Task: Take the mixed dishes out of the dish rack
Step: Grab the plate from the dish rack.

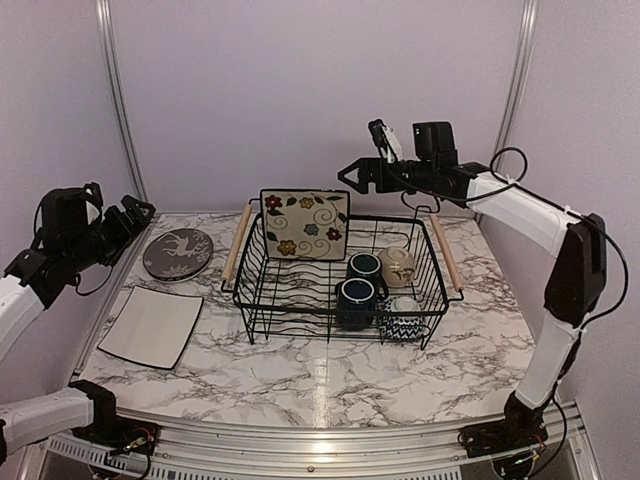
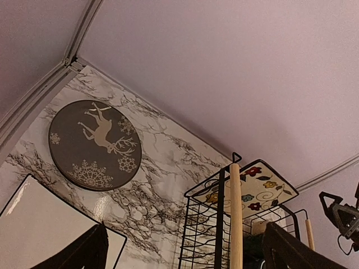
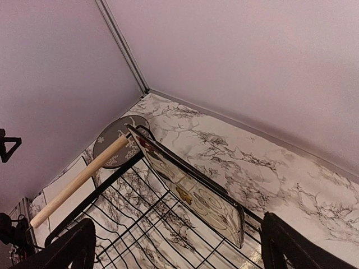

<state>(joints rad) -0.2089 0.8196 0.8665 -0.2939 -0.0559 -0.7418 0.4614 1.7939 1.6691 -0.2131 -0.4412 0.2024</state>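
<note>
Marble-look laminate, white w/ grey veins, covers the table. An aluminium rail runs along the near edge. Pale lilac walls close in the back and sides, w/ metal posts in the back corners.

Dish rack sits mid-table, slightly right of centre. It is a black wire basket w/ light wooden handles on the short sides. Inside it:
- floral plate: square, cream, dark rim. Stands upright on edge at the back-left and rises above the rack's top wire.
- rear mug and front mug: rear one dark green, front one dark blue, upright, one just behind the other, approx. centre-right.
- beige bowl: tipped on its side, just beside the rear mug.
- chevron bowl: blue-white, at the front-right corner.

On the table left of the rack:
- deer plate: grey, round, lying flat near the back-left corner.
- cream square plate: plain face, dark rim, lying flat in front of it. The two are near each other; can't tell if they touch.

Left gripper hangs in the air beside the deer plate, fingers spread wide, nothing between them. Right gripper hovers high over the rack's back-right, pointing left. Its fingers are also wide apart and hold nothing.
</note>
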